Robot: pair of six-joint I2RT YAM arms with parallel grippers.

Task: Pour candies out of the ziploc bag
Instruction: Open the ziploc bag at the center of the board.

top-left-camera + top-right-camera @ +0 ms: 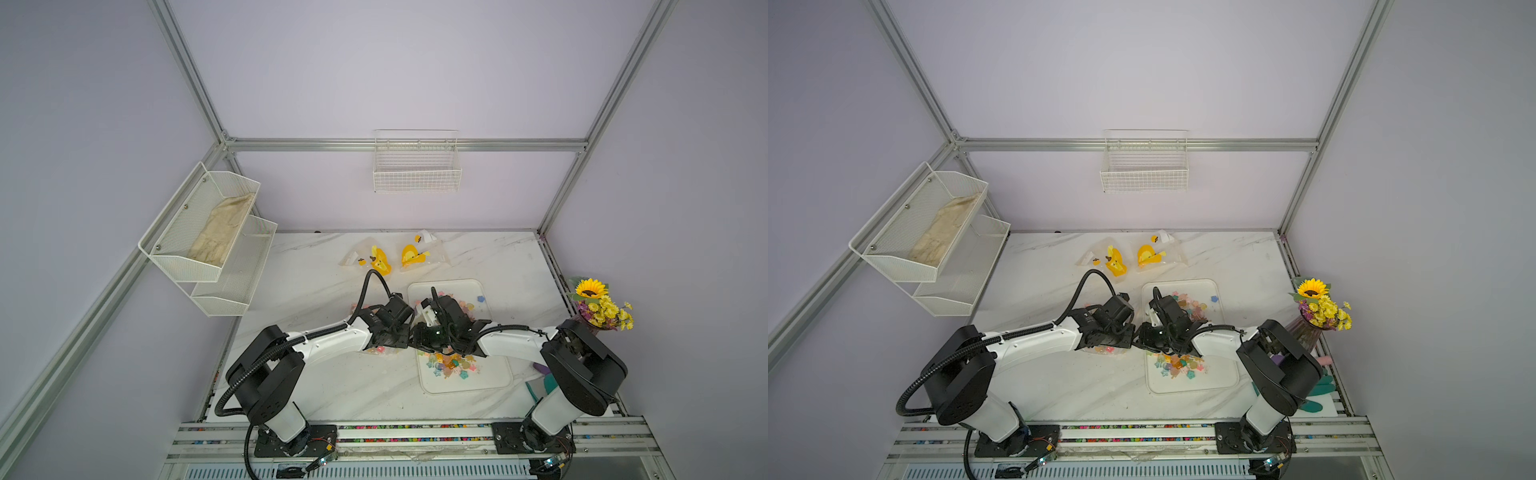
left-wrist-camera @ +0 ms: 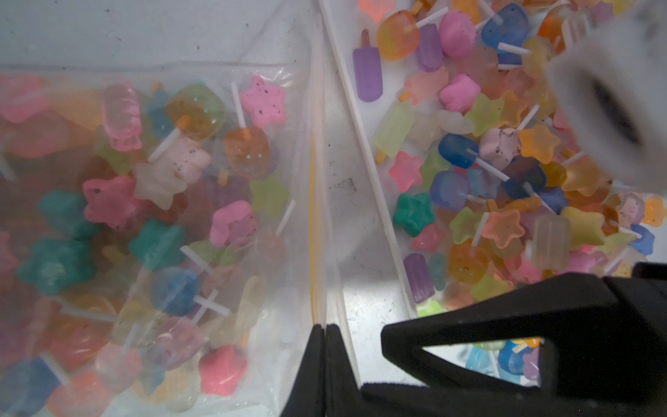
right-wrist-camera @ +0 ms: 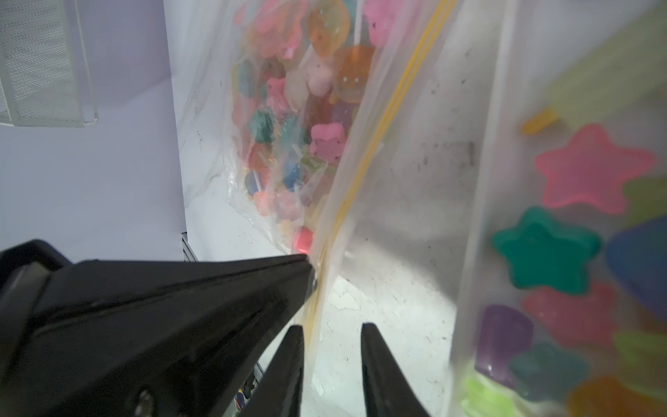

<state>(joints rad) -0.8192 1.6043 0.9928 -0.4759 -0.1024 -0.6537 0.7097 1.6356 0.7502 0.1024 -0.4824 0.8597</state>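
Note:
My left gripper [image 2: 326,326] is shut on the yellow zip edge of the clear ziploc bag [image 2: 299,144]. The bag lies on the marble table beside the white tray [image 2: 363,144]. Many candies [image 2: 112,202] remain inside the bag; they are mixed shapes, some on pale sticks. More candies [image 2: 458,94] lie heaped on the tray, seen in both top views [image 1: 451,363] [image 1: 1179,365]. My right gripper [image 3: 332,326] is open, with the bag's zip edge [image 3: 361,151] close beside one finger. The two grippers meet at the tray's left rim [image 1: 415,291].
Two other clear bags with yellow prints [image 1: 374,259] [image 1: 419,253] lie at the back of the table. A sunflower bouquet [image 1: 602,307] stands at the right edge. A mesh shelf [image 1: 208,232] hangs on the left, a wire basket [image 1: 417,166] on the back wall.

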